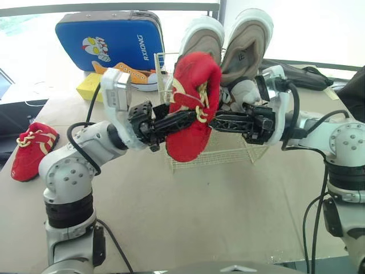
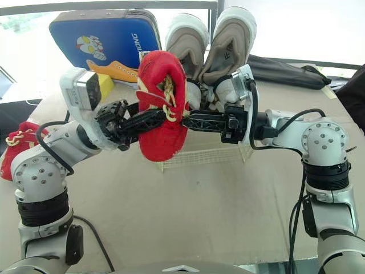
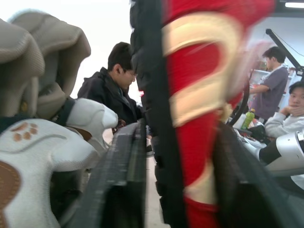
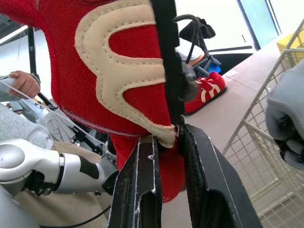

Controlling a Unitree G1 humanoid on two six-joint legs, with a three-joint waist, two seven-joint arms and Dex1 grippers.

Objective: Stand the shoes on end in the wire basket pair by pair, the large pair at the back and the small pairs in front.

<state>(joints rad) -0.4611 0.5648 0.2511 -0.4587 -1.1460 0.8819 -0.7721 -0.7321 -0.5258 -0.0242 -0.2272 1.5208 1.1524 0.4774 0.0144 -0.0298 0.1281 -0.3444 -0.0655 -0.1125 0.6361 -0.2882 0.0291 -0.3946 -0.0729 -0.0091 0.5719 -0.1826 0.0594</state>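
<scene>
A red shoe (image 1: 191,85) with cream trim hangs toe-down in the air just in front of the wire basket (image 1: 228,155). My left gripper (image 1: 185,119) is opening to let go of it from the left. My right gripper (image 1: 212,121) is shut on its edge from the right, and the right wrist view shows the black fingers (image 4: 142,190) clamping the cream-trimmed rim. The large tan pair (image 1: 245,40) stands on end at the back of the basket. A small white shoe (image 1: 245,91) stands in front of it, behind my right gripper. The second red shoe (image 1: 31,149) lies on the table at far left.
A blue padded case (image 1: 108,40) leans at the back left, with an orange-and-white sneaker (image 1: 128,73) and a yellow box (image 1: 90,87) before it. A black bag (image 1: 302,75) lies at the back right. People (image 3: 114,85) are beyond the table in the left wrist view.
</scene>
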